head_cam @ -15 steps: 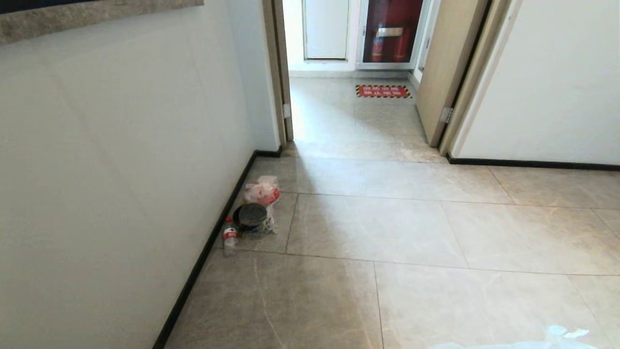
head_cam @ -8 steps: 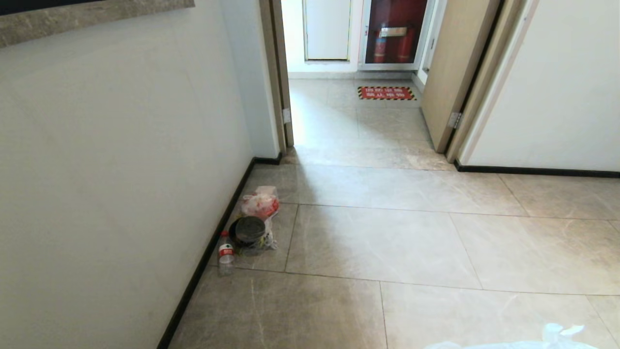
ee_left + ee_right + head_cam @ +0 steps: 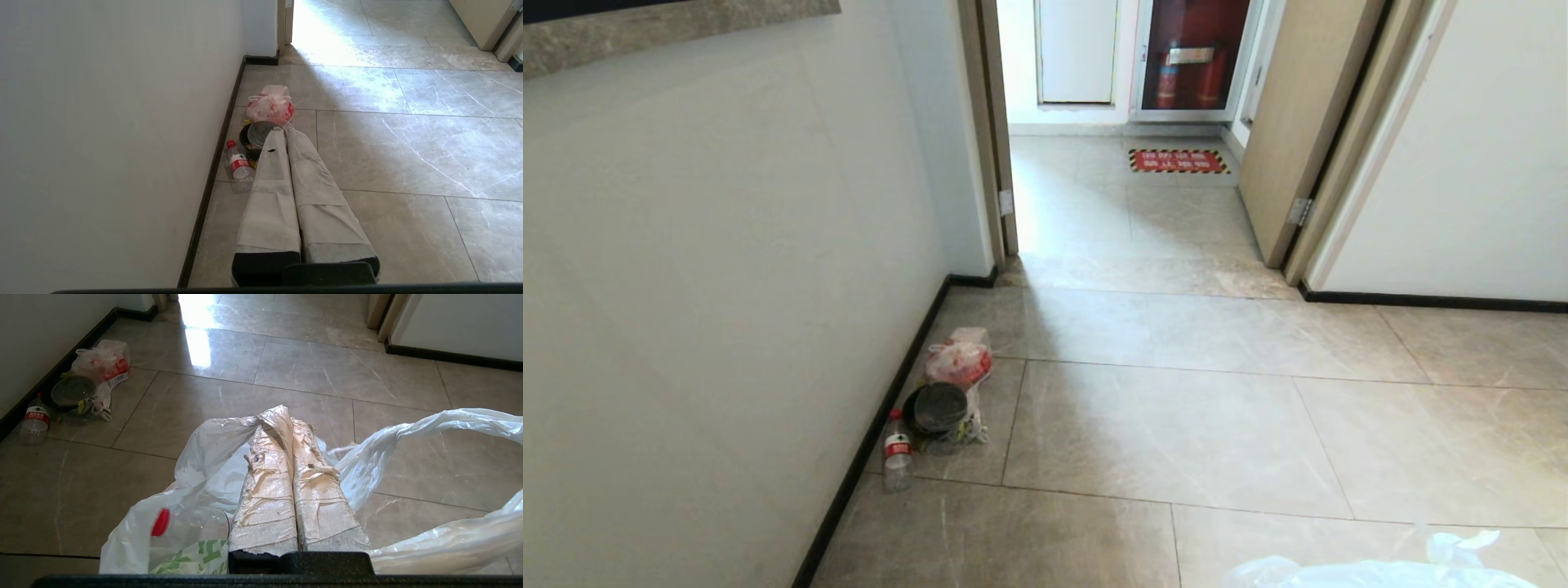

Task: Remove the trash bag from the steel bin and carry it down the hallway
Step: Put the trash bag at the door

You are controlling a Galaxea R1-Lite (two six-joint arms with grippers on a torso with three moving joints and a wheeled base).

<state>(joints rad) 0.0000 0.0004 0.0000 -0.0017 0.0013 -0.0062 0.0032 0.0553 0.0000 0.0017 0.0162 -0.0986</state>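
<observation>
The white trash bag (image 3: pixel 196 469) hangs from my right gripper (image 3: pixel 286 416), whose taped fingers are shut on its thin plastic edge; a red cap and green-printed wrapper show through it. A loop handle (image 3: pixel 429 428) arcs off to one side. In the head view only the bag's top (image 3: pixel 1380 572) shows at the bottom edge. My left gripper (image 3: pixel 282 132) is shut, holds nothing and hangs parked over the floor near the wall. The hallway floor (image 3: pixel 1176 425) of glossy beige tiles stretches ahead. The steel bin is out of view.
A pinkish-red bag (image 3: pixel 960 361), a black round tub (image 3: pixel 938 407) and a plastic bottle (image 3: pixel 897 457) lie by the left wall's black skirting. Ahead stand an open doorway (image 3: pixel 1111 163), a wooden door (image 3: pixel 1294 122) swung open at its right, and a red floor sign (image 3: pixel 1178 161).
The whole head view has slid down and closer: the rubbish by the wall and the doorway lie nearer, so the base has driven forward. The bag stays in the right gripper.
</observation>
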